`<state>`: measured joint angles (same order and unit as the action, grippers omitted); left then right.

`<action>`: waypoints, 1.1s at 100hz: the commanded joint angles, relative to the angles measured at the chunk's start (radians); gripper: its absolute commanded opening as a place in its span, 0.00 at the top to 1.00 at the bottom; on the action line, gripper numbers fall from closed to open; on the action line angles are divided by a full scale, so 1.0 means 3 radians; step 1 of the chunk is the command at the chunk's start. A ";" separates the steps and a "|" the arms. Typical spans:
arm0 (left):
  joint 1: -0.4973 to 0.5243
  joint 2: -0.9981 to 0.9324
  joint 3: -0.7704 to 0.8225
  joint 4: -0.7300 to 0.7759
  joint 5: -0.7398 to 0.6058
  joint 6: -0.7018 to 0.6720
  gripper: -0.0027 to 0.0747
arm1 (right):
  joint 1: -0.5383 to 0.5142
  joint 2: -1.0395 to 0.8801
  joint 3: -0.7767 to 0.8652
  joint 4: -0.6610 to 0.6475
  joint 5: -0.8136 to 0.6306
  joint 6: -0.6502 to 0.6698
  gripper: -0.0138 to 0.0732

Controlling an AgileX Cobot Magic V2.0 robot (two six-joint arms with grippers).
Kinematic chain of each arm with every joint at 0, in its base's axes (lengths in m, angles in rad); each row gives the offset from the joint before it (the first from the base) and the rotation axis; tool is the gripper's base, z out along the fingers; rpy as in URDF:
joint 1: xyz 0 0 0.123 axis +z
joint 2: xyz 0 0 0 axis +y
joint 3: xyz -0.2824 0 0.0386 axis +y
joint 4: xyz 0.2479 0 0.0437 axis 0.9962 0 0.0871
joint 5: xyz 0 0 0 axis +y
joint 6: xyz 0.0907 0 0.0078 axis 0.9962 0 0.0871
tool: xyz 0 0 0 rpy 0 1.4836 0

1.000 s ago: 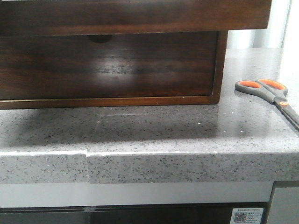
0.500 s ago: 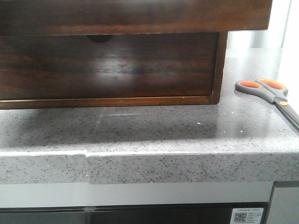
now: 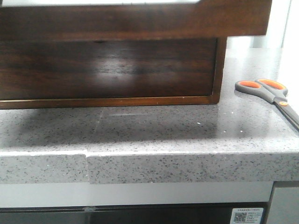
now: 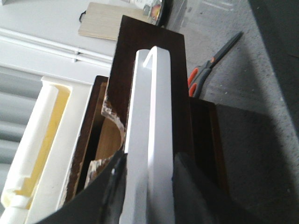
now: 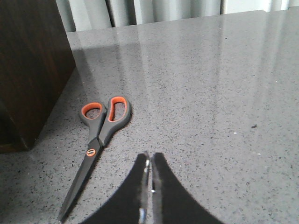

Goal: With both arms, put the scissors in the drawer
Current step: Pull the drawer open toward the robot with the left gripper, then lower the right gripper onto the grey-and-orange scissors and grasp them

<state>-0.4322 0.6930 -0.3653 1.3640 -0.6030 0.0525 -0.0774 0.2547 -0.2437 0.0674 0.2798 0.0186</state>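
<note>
The scissors (image 3: 268, 91), grey with orange-lined loops, lie flat on the speckled counter to the right of the wooden unit. They also show in the right wrist view (image 5: 100, 126) and the left wrist view (image 4: 210, 65). The dark brown drawer's front (image 3: 140, 21) spans the top of the front view and reaches past the frame's right post. My left gripper's fingers are on either side of the long silver-white handle on the drawer front. My right gripper (image 5: 150, 156) is shut and empty, just above the counter beside the scissors' blades. Neither gripper shows in the front view.
The wooden frame's right post (image 3: 219, 70) stands left of the scissors. A dark glossy panel (image 3: 107, 70) fills the frame below the drawer. The counter's front edge (image 3: 187, 161) runs across. A white and yellow foam piece (image 4: 42, 140) and a light wooden board (image 4: 100, 21) lie beyond the unit.
In the front view the drawer's front has come lower and now covers the notch seen before. A white strip has appeared above it. The scissors have not moved.
</note>
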 commanded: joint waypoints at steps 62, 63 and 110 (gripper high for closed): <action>-0.0032 -0.0025 -0.0109 -0.0099 -0.0145 -0.0407 0.40 | -0.0011 0.0056 -0.0106 -0.0001 -0.0252 -0.0017 0.89; -0.0032 -0.0025 -0.0109 -0.0099 -0.0145 -0.0407 0.40 | -0.0011 0.0056 -0.0106 -0.0001 -0.0252 -0.0017 0.89; -0.0032 -0.0500 -0.0109 -0.0547 -0.0155 -0.0596 0.40 | -0.0011 0.0056 -0.0106 -0.0001 -0.0266 -0.0017 0.89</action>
<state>-0.4343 0.5776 -0.3653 1.2970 -0.6256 -0.0720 -0.0774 0.2547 -0.2437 0.0674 0.2803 0.0189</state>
